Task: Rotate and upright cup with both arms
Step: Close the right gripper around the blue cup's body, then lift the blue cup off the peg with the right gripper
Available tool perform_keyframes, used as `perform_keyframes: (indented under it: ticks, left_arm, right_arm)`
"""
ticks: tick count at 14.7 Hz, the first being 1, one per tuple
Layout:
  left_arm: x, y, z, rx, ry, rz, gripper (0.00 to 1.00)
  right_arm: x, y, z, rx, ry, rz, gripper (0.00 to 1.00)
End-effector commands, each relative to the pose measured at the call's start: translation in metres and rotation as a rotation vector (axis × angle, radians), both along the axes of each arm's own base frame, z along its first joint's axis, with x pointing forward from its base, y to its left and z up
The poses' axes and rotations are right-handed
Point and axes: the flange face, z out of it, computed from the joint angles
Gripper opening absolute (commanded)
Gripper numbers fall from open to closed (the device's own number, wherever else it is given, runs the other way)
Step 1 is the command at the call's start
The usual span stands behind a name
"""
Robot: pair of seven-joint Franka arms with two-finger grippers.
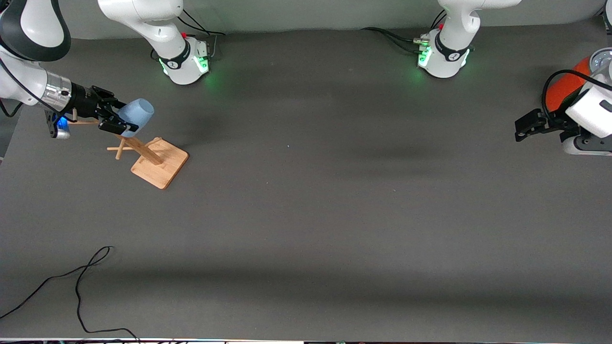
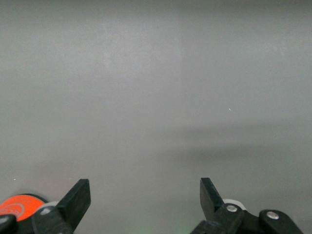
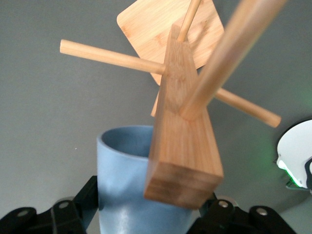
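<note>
The light-blue cup [image 1: 137,114] is held sideways in my right gripper [image 1: 114,118], beside the post of a wooden peg rack [image 1: 146,152] at the right arm's end of the table. In the right wrist view the cup [image 3: 122,185] sits between the black fingers [image 3: 90,197], its open mouth pointing away from the wrist, and the rack's post [image 3: 183,146] covers part of it. My left gripper [image 1: 523,128] is open and empty at the left arm's end of the table. Its fingertips [image 2: 78,195] stand wide apart over bare table, around the gripper's middle [image 2: 145,187].
The rack stands on a square wooden base [image 1: 162,167] with thin pegs sticking out [image 3: 112,56]. A large orange-red cylinder [image 1: 566,88] is part of the left arm and also shows in the left wrist view [image 2: 14,207]. A black cable [image 1: 81,282] lies near the front edge.
</note>
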Motion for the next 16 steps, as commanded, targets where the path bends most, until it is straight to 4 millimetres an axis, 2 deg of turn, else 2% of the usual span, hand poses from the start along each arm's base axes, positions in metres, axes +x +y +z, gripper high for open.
perform_keyframes:
  ticks: [1,3,7,12,14,16]
  left_arm:
    - [-0.002,-0.001,0.001,0.001,-0.012,-0.015,1.00]
    - [-0.002,-0.001,0.001,0.001,-0.012,-0.015,1.00]
    - [-0.002,-0.001,0.001,0.001,-0.012,-0.015,1.00]
    - [-0.002,-0.001,0.000,0.001,-0.011,-0.015,1.00]
    - [-0.002,-0.001,0.000,0.001,-0.012,-0.015,1.00]
    - [-0.002,-0.001,0.000,0.001,-0.012,-0.015,1.00]
  right_arm:
    - [0.001,0.001,-0.001,0.028,-0.007,-0.029,0.69]
    - [0.000,0.001,0.000,0.032,-0.002,-0.029,0.64]
    - [-0.002,0.005,0.014,0.067,0.002,-0.044,0.63]
    - [0.007,0.011,0.054,0.067,0.022,-0.085,0.63]
    - [0.010,0.024,0.076,0.109,0.021,-0.098,0.63]
    - [0.011,0.037,0.089,0.134,0.016,-0.117,0.63]
